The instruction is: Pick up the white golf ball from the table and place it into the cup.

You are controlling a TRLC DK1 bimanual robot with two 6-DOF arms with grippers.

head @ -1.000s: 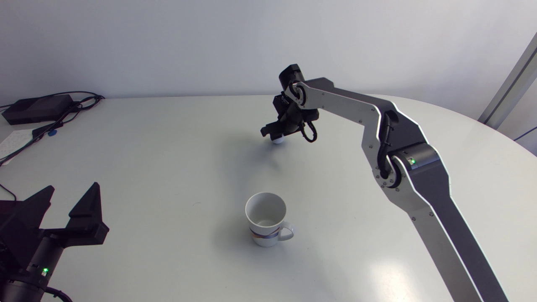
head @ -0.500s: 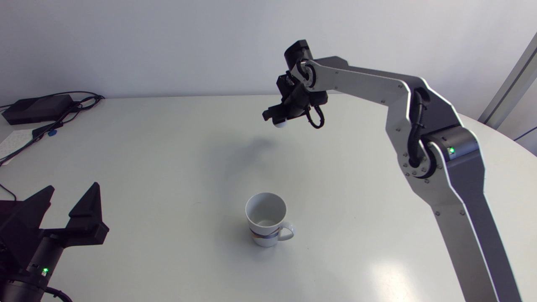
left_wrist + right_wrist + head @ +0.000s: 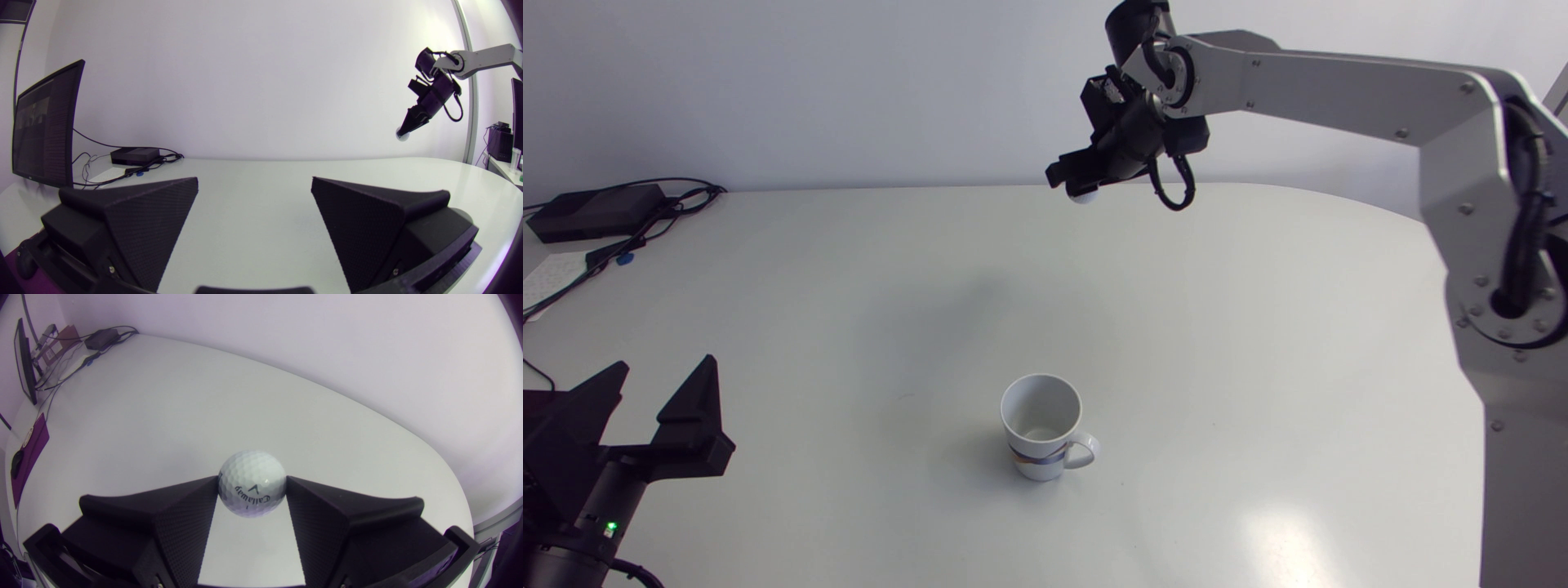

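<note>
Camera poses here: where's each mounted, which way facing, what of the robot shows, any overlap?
Head view: fixed above the table, looking down; shows cup, left gripper at lower left, right arm raised from the right.
Left wrist view: on that arm's last link, facing across the table; own open fingers at the lower edge.
Right wrist view: on that arm's last link, angled down at the table; right gripper shut on the golf ball.
Shared: all three show that ball; only head shows the cup.
</note>
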